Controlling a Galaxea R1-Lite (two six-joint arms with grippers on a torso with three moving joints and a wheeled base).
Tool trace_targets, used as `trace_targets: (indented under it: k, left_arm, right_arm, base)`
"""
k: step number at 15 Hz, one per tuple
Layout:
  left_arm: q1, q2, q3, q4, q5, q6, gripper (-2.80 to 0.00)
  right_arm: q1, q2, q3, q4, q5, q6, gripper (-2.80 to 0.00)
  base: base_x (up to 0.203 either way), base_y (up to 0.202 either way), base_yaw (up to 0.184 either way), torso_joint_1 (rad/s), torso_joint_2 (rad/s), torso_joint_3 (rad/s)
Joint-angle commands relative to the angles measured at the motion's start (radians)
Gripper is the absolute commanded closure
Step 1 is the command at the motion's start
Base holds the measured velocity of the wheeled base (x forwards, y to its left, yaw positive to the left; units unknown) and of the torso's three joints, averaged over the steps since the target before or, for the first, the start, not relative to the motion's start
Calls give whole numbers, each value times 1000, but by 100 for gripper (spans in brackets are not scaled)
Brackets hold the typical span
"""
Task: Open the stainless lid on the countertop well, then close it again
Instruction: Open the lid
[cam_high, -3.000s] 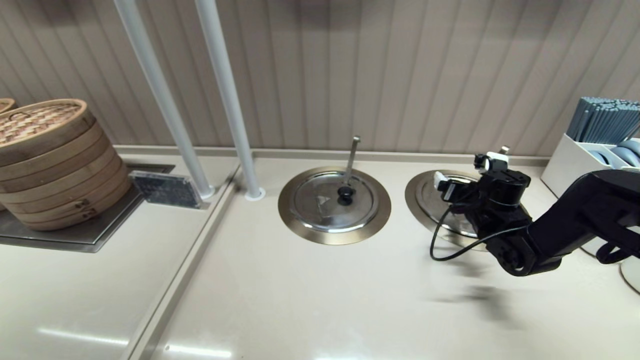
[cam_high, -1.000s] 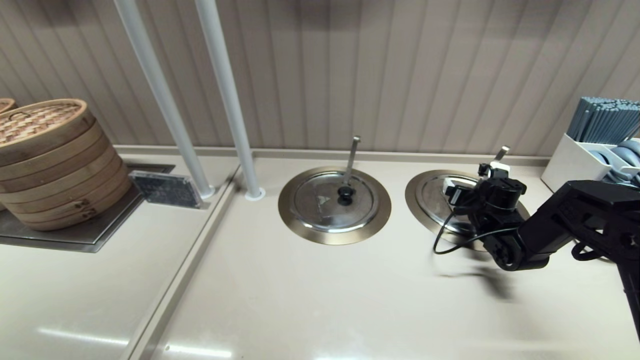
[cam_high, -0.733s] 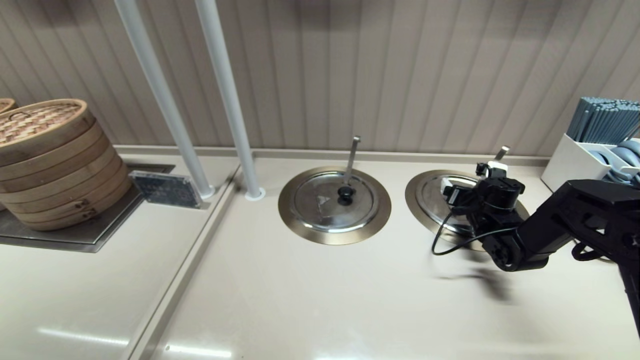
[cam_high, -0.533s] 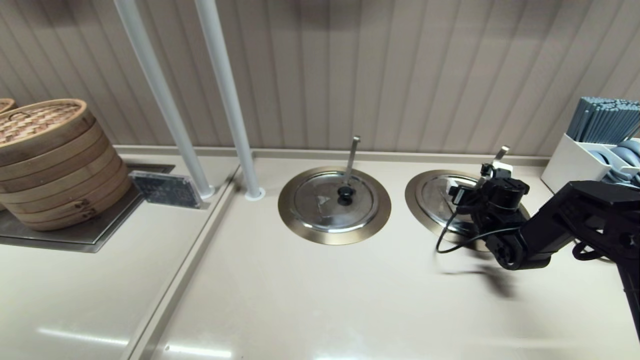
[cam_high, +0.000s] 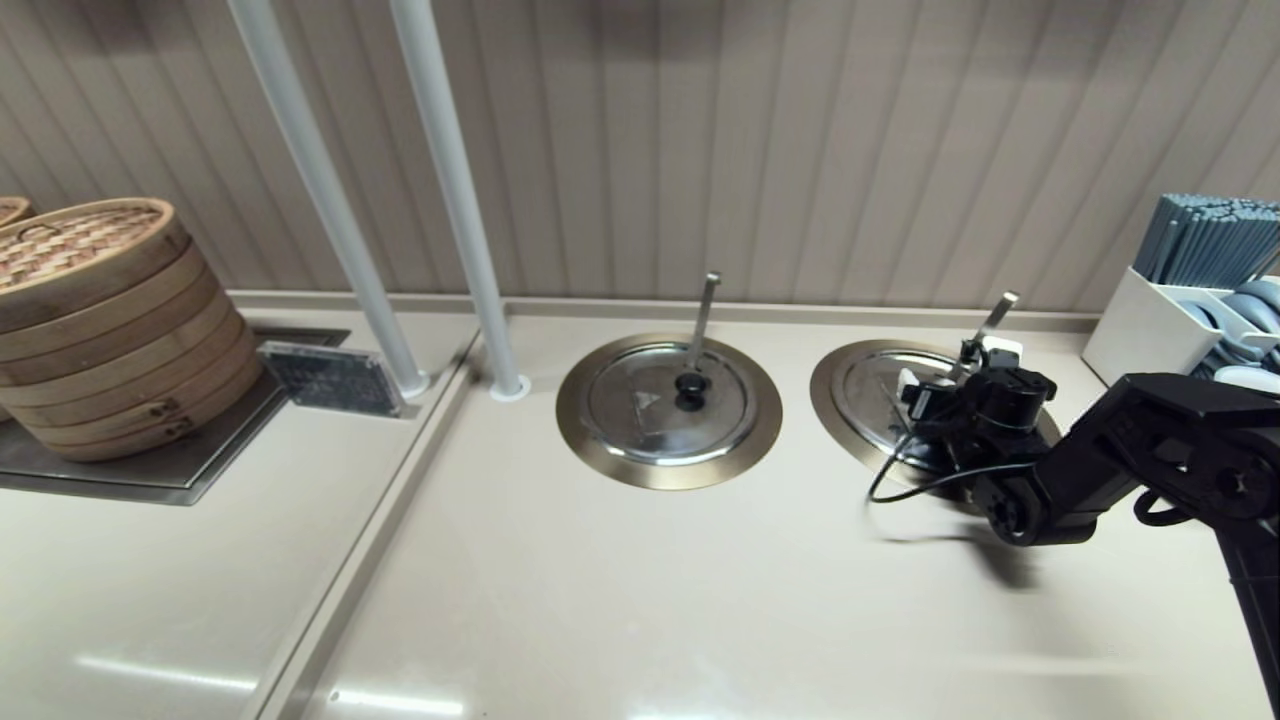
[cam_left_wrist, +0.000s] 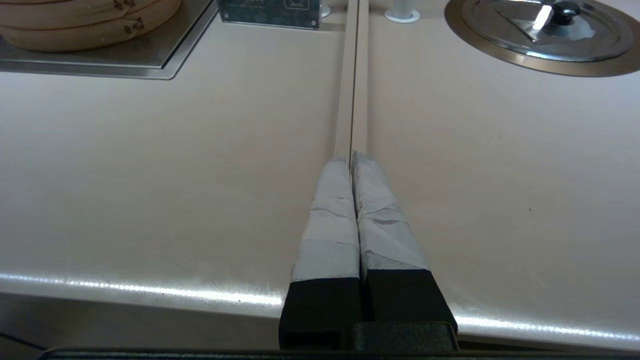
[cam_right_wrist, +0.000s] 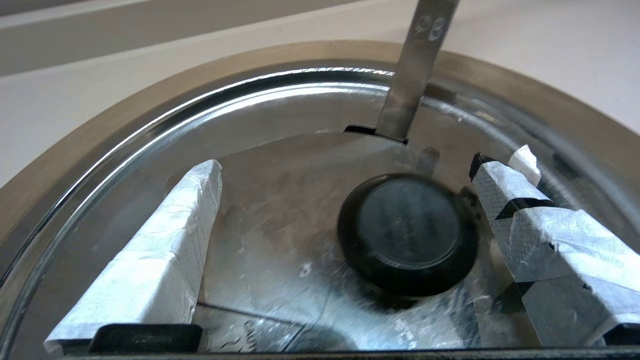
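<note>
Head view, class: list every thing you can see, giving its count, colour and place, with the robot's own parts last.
stainless lid: one, steel, right well, closed
countertop well: one, brass rim, right
ladle handles: two, steel, leaning
black knob: one, between open claw fingers
twin lid: one, steel, centre
bamboo steamers: stack, tan, left
poles: two, white, rear
chopstick holder: one, white, far right
right claw: black, over lid
left claw: out of view

The right pincer (cam_high: 958, 372) hides much of the stainless lid (cam_high: 880, 395).
</note>
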Motion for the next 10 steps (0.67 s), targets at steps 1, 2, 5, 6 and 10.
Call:
trace_targets:
  k: [1, 2, 5, 6, 10]
  left_arm:
    - [0, 0, 0, 0, 1, 0, 0]
    - [0, 0, 0, 0, 1, 0, 0]
    - [0, 0, 0, 0, 1, 0, 0]
    - [0, 0, 0, 0, 1, 0, 0]
    - [0, 0, 0, 0, 1, 0, 0]
  right_arm:
    - [12, 8, 6, -6, -2, 1, -280]
    - [14, 7, 11, -6, -2, 3, -280]
    - [29, 1, 25, -9, -2, 3, -280]
    - [31, -1, 25, -12, -2, 4, -280]
    - [31, -19, 26, -16, -3, 10, -280]
  base:
    - [0, 0, 0, 0, 0, 0]
    - [0, 0, 0, 0, 0, 0]
    - [0, 0, 0, 0, 0, 0]
    - [0, 0, 0, 0, 0, 0]
    - [0, 0, 0, 0, 0, 0]
